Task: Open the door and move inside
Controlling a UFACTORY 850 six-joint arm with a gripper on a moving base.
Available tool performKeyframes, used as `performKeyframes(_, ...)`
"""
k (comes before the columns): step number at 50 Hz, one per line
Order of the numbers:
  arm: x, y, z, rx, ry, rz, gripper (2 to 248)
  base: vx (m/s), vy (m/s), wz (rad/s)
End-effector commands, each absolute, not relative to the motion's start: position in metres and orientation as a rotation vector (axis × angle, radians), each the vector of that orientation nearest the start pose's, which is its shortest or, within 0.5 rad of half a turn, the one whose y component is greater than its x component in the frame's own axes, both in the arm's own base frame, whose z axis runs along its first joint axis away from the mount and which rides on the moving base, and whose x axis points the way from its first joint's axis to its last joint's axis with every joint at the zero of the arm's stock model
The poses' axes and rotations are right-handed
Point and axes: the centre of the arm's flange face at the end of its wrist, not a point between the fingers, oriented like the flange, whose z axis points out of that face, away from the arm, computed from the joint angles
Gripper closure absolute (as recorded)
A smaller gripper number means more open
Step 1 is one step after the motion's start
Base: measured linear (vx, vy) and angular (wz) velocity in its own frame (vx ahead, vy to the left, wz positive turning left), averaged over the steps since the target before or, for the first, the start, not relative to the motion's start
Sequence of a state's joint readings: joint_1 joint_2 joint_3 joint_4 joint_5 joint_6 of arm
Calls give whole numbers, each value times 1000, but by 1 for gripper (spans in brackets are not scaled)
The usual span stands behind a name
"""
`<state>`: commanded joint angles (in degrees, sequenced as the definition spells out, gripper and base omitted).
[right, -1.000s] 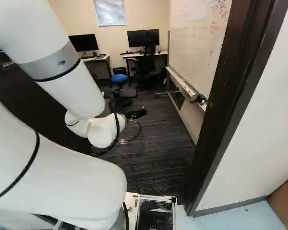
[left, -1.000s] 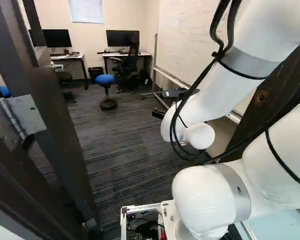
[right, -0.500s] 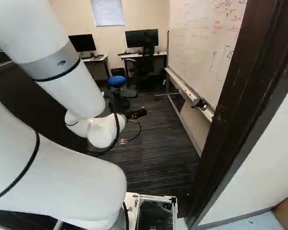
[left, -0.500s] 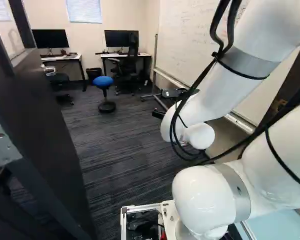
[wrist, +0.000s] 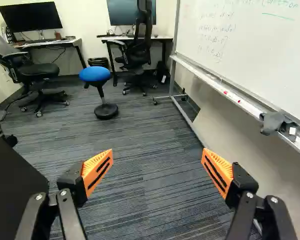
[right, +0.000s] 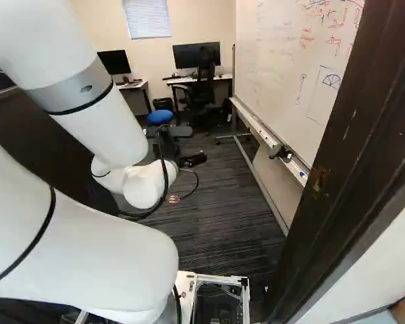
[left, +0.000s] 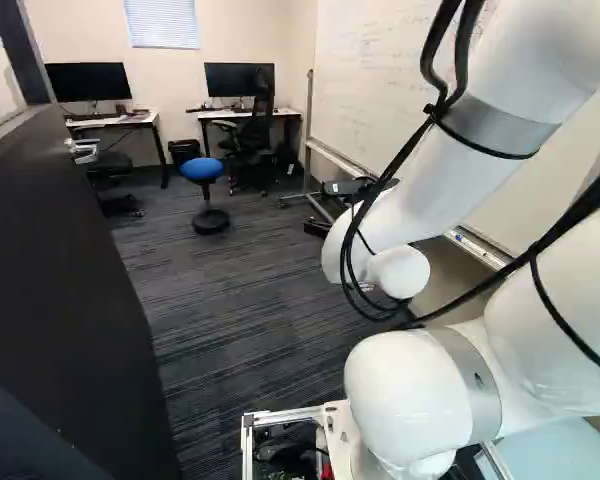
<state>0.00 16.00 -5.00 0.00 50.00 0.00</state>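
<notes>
Two fingers of the gripper (right: 196, 144) spread wide, jaws open. Door (left: 65, 270) standing open at left of left base view; door frame (right: 358, 135) at right of right base view. Blue-seated stool (wrist: 95, 74) on striped carpet (wrist: 145, 165), ahead of gripper

A round, blue-seated stool (wrist: 94, 75) stands on striped gray carpet (wrist: 145, 160) before two white-topped rectangular desks (wrist: 162, 38), flat black monitors (wrist: 31, 16) near their rear edges, a black bin (wrist: 98, 62) between them and a framed white rectangular whiteboard (wrist: 250, 50) to their right.
</notes>
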Motion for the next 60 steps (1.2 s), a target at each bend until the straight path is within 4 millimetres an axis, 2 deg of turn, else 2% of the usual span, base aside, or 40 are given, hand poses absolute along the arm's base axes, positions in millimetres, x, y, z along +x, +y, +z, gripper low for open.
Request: performKeyframes(60,270,0,366,-2558,0,-1824,3,171,4,-11)
